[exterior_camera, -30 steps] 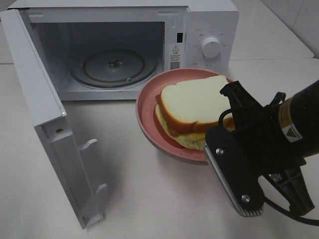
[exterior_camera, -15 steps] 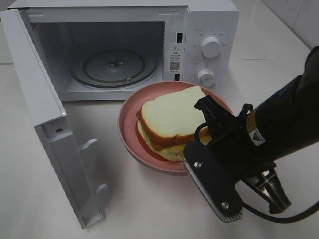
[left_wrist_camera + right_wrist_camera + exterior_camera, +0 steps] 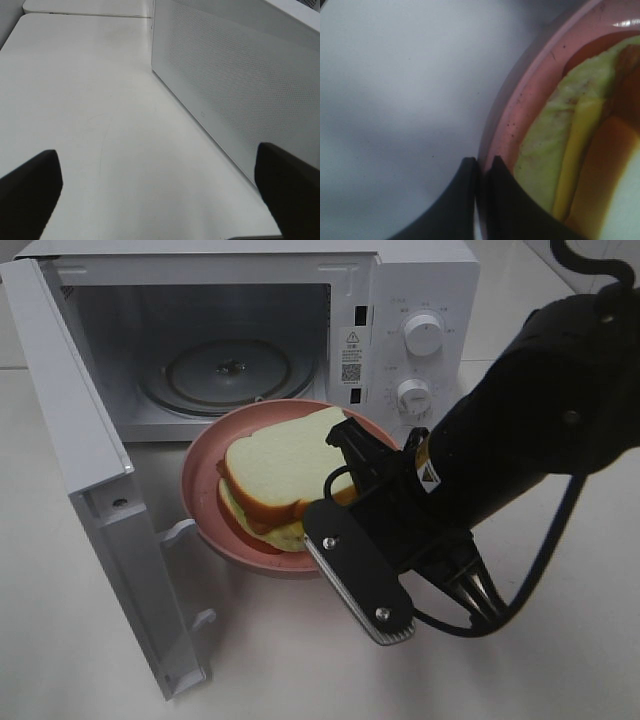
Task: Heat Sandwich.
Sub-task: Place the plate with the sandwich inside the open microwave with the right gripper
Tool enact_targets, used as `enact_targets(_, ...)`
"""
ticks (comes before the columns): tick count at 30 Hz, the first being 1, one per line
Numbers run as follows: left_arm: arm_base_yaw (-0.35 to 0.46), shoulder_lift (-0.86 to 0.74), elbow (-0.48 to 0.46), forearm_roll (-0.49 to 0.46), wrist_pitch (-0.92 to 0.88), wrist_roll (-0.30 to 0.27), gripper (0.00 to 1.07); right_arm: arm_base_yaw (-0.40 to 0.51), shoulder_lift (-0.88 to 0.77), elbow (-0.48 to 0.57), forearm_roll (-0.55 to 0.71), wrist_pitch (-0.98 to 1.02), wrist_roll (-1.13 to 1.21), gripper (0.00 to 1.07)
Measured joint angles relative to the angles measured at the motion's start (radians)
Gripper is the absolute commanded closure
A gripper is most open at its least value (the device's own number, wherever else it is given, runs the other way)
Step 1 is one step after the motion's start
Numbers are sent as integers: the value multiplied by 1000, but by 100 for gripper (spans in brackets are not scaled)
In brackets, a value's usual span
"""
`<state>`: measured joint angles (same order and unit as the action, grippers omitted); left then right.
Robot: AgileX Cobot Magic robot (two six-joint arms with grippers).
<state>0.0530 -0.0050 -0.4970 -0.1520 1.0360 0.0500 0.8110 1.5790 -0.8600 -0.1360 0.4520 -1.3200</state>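
Though hidden from above, the right hand [image 3: 481, 162] seemingly pinches the plate [image 3: 520, 100] rim (left hand [image 3: 155, 152] spread, empty).

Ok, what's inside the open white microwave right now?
Only a bare round glass turntable shows inside the white microwave. The round pink plate carrying the sandwich is outside and hides part of the front sill.

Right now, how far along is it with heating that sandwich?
Done: the white microwave stands open; the right gripper clamps the round pink plate by its rim. In hand: the white-bread sandwich on it, just outside the opening. Left: onto the glass turntable, shut the door, set the dials.
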Motion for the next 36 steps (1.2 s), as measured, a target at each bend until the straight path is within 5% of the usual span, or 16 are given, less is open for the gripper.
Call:
enact_targets(16, 0, 0, 0, 0, 0, 0, 3, -139, 149, -221, 168, 86, -229, 107)
enact_targets(36, 0, 0, 0, 0, 0, 0, 3, -150, 330, -468, 238, 190, -332, 107)
